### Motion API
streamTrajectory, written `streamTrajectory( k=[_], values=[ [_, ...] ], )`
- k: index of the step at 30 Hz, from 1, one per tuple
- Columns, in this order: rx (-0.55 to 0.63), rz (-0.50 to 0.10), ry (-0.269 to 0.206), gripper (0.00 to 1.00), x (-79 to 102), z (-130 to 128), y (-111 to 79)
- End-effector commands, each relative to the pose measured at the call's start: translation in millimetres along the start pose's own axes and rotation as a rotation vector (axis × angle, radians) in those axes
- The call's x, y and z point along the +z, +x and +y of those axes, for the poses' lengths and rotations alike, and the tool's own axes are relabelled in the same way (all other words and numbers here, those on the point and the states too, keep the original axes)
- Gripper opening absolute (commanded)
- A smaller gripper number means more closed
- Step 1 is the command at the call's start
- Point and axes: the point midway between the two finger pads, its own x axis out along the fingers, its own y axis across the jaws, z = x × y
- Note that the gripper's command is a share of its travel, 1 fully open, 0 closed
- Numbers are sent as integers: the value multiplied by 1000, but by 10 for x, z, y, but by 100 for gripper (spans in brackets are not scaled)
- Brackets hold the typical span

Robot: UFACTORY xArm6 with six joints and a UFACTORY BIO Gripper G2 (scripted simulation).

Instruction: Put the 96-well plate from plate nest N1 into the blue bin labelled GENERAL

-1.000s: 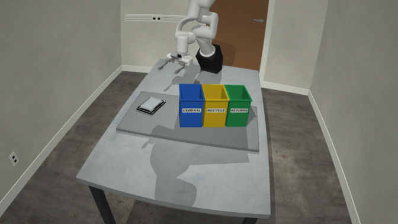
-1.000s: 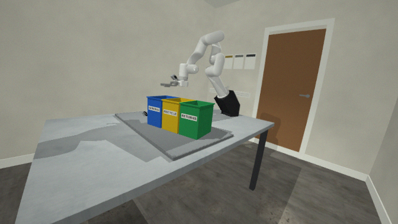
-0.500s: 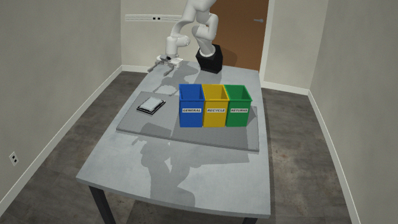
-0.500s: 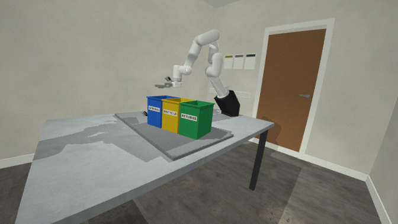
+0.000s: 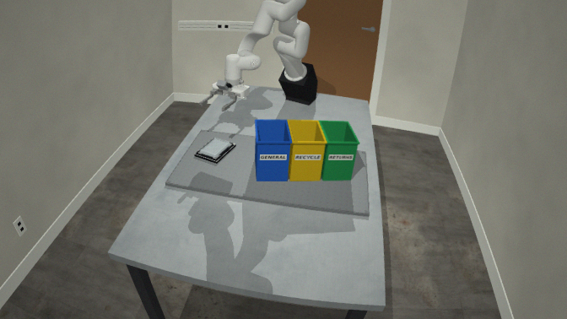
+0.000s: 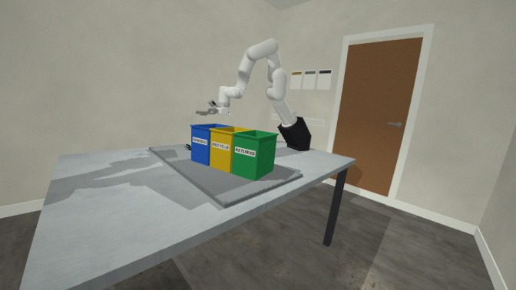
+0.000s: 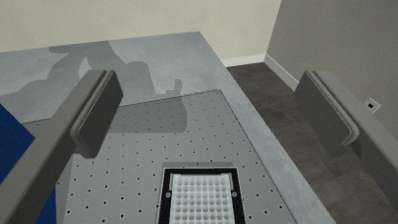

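The clear 96-well plate (image 5: 216, 148) (image 7: 202, 202) lies flat in the black-rimmed nest (image 5: 206, 158) (image 7: 164, 207) on the left of the board. Its near end is cut off in the wrist view. The blue GENERAL bin (image 5: 272, 170) (image 6: 200, 153) (image 7: 11, 150) stands upright to the right of the nest in the top view. The yellow RECYCLE bin (image 5: 305, 170) (image 6: 220, 158) and the green RETURNS bin (image 5: 337, 170) (image 6: 265, 157) stand upright beside it. My gripper (image 5: 213, 106) (image 6: 198, 112) (image 7: 212, 115) is open and empty, high above the table and behind the nest.
A grey perforated board (image 5: 236, 183) (image 6: 219, 188) (image 7: 210, 145) lies under the nest and bins. The three bins stand side by side in a tight row. The table edge (image 7: 285, 150) runs close beside the nest's outer side. The black arm base (image 5: 299, 86) (image 6: 297, 134) is behind the bins.
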Motion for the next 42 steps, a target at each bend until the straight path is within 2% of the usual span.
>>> streamTrajectory(
  k=[1,9,42],
  values=[
    [2,-5,2,37,13,-5,16],
    [3,-5,2,37,12,-6,15],
    [2,-5,3,37,-472,-4,16]
  ],
)
